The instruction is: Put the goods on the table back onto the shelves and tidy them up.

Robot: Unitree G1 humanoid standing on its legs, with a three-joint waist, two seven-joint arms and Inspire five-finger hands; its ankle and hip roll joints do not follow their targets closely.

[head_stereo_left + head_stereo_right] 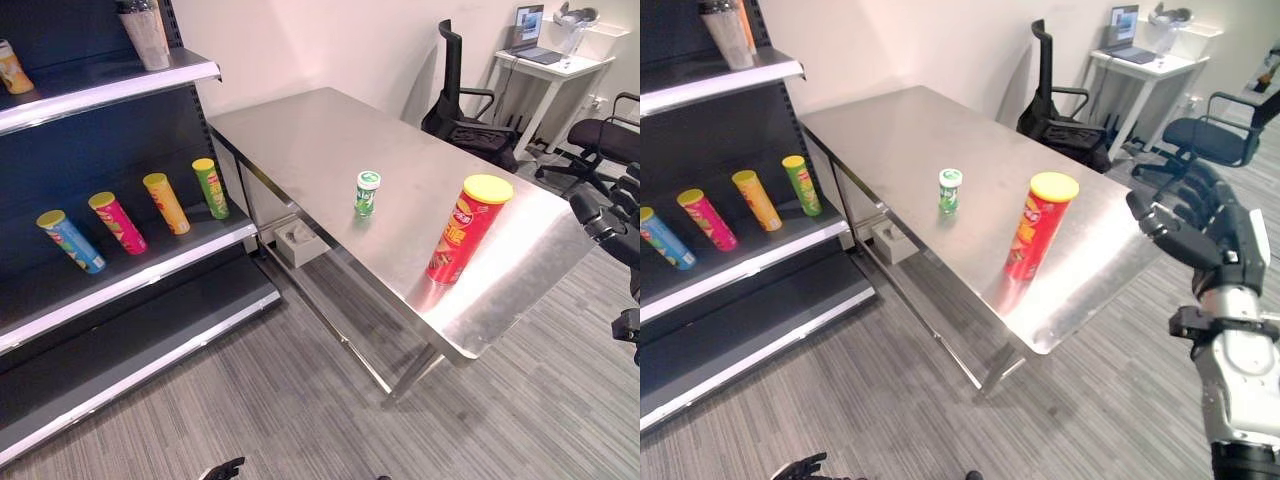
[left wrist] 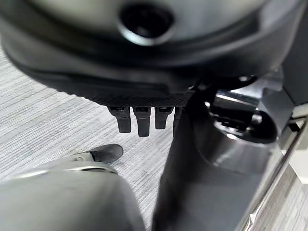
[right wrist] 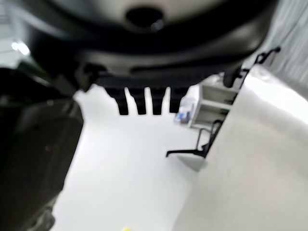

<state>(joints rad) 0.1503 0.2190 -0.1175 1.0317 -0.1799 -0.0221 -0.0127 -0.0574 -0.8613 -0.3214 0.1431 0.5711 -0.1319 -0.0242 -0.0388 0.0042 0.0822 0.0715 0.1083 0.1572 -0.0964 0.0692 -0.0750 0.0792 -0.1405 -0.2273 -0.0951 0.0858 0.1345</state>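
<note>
Fingers (image 1: 1185, 205) of the right hand (image 1: 1215, 235) spread, holding nothing, beside the table (image 1: 940, 140).

Red can (image 1: 458, 236), yellow lid; steel-grey table (image 1: 300, 140).

You have two goods standing on the tabletop (image 1: 300, 140): one tall red can (image 1: 462, 231) with a yellow lid and one small green bottle (image 1: 366, 193) with a white cap. On the middle shelf (image 1: 140, 275) you can count four chip cans standing in a row: one blue can (image 1: 71, 241), one pink can (image 1: 118, 222), one orange can (image 1: 167, 203) and one green can (image 1: 211, 187). On the top shelf (image 1: 110, 88) you see two things: one clear container (image 1: 146, 35) and one orange item (image 1: 11, 68) at the edge. Behind the tabletop you have two office chairs (image 1: 1065, 110) and one white desk (image 1: 550, 70) carrying one laptop (image 1: 528, 32).
</note>
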